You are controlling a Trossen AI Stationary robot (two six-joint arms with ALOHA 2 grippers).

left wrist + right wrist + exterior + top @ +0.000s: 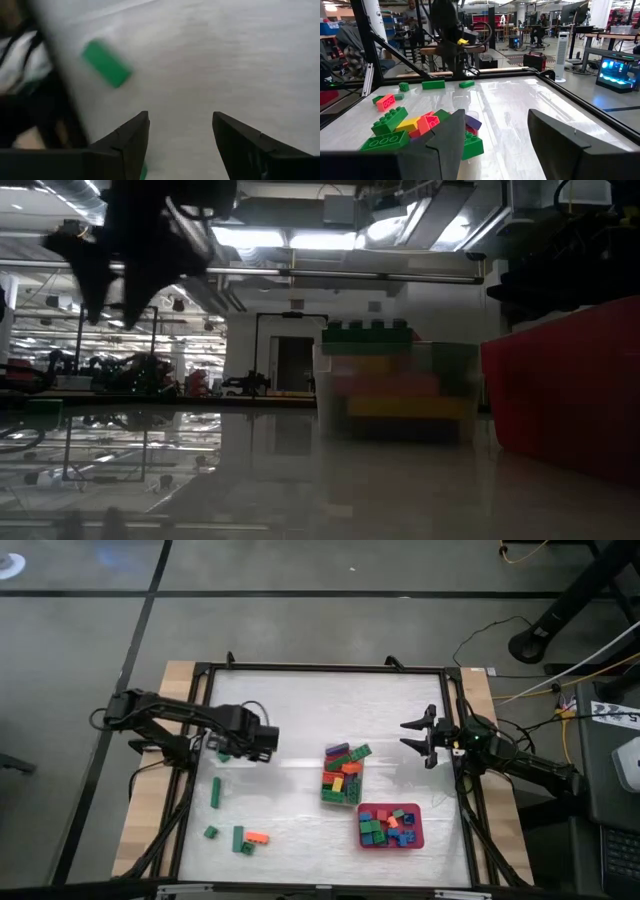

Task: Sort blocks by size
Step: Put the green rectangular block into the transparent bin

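Observation:
My left gripper [262, 747] hangs over the table's left half, pointing down, open and with nothing between its fingers [181, 117]. A green block [106, 63] lies flat on the table just beside it [224, 754]. More blocks lie loose at the near left: a long green bar [215, 791], a small green one [211, 832], and a green and an orange one together [247, 839]. A clear tub [341, 776] and a red tray [391, 826] each hold several mixed blocks. My right gripper [408, 735] waits open at the right edge, pointing level toward the tub [495, 115].
A black frame [320, 667] runs round the white table top. The tub [395, 385] stands mid-table, and the red tray [570, 395] sits near the right front corner. Bare surface lies between the left gripper and the tub and along the far edge.

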